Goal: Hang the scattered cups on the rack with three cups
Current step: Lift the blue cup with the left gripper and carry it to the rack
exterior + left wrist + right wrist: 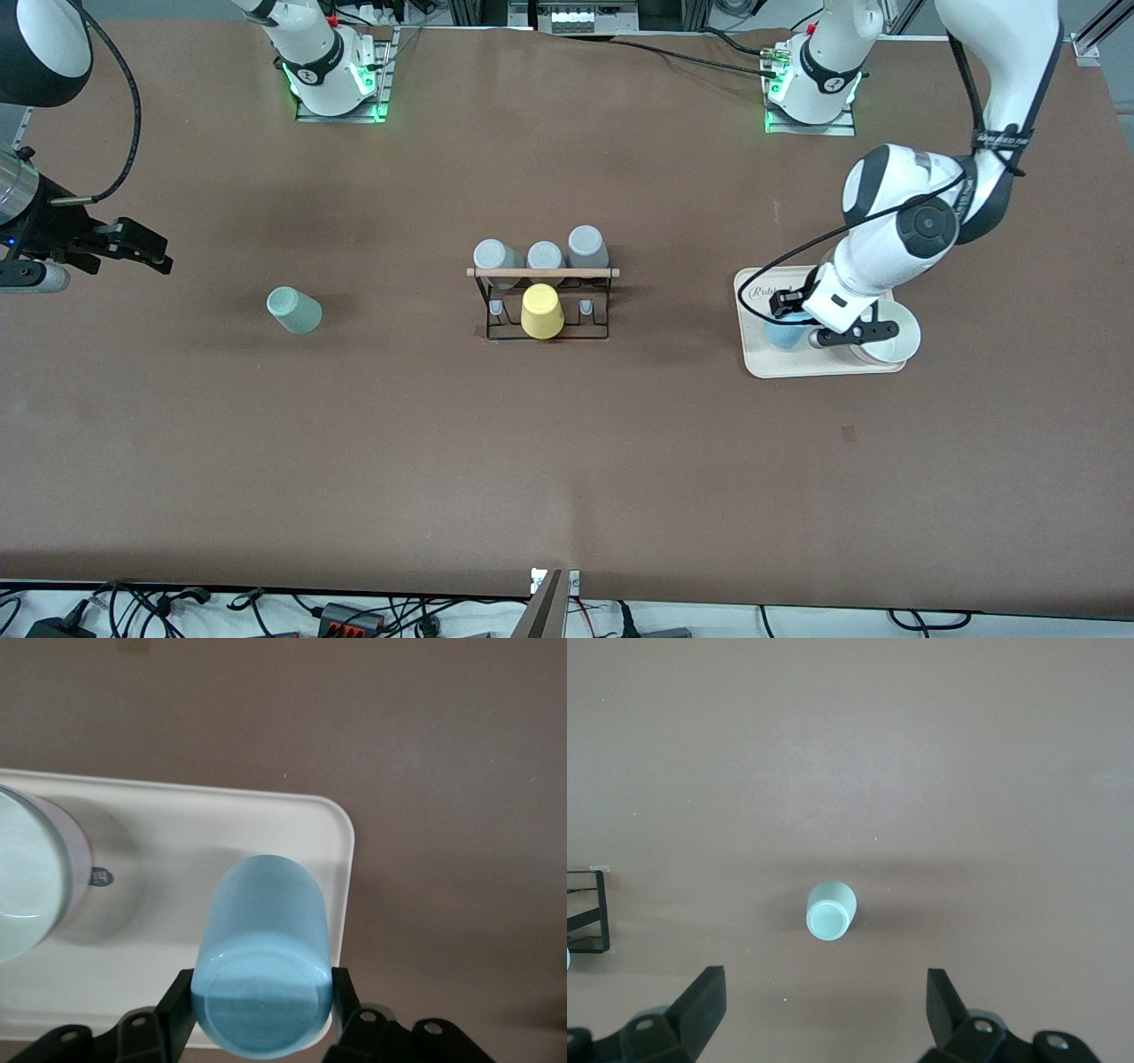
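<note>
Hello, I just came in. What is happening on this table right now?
The left gripper is shut on the light blue cup, which hangs upside down just above the beige tray at the left arm's end of the table. The right gripper is open and hangs in the air above the table, with the sage green cup not yet touched. The rack in the middle already carries three grey cups and a yellow cup.

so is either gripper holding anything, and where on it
The left gripper is shut on the light blue cup, fingers on opposite sides near its closed base. The right gripper is open, holding nothing.
</note>
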Tool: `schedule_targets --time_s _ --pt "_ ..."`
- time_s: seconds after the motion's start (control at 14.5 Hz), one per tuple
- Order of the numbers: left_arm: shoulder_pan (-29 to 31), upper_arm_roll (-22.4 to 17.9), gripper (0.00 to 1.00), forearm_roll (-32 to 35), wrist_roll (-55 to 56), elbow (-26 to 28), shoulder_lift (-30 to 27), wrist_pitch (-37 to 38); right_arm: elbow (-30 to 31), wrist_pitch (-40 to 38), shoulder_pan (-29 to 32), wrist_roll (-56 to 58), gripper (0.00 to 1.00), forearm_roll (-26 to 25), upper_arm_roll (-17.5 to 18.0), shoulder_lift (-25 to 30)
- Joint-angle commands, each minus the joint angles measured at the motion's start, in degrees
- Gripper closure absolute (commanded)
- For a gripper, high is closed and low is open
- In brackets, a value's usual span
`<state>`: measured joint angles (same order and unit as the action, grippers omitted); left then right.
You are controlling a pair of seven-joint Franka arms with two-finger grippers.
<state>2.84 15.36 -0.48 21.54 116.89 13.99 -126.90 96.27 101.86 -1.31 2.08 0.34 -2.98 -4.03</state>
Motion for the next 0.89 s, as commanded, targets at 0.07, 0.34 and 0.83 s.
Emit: schedule_targets --time_s 0.07,0.34,0.83 --pt "0.07 0.37 0.52 -0.39 1.66 -11.84 -0.36 15.25 -0.21 0.62 -0.01 0.21 0.00 -0.69 0.16 0.07" --pt "-0.46 3.79 0.52 -0.75 10.07 -18.17 -0.54 20.46 -0.21 0.97 -0.01 0.21 0.00 -0.69 0.25 0.07" --pt "-0.99 15.74 0.51 -0.75 29.59 -21.88 2.17 19.51 -0.21 0.97 0.00 0.12 0.00 -0.69 0.16 -0.10"
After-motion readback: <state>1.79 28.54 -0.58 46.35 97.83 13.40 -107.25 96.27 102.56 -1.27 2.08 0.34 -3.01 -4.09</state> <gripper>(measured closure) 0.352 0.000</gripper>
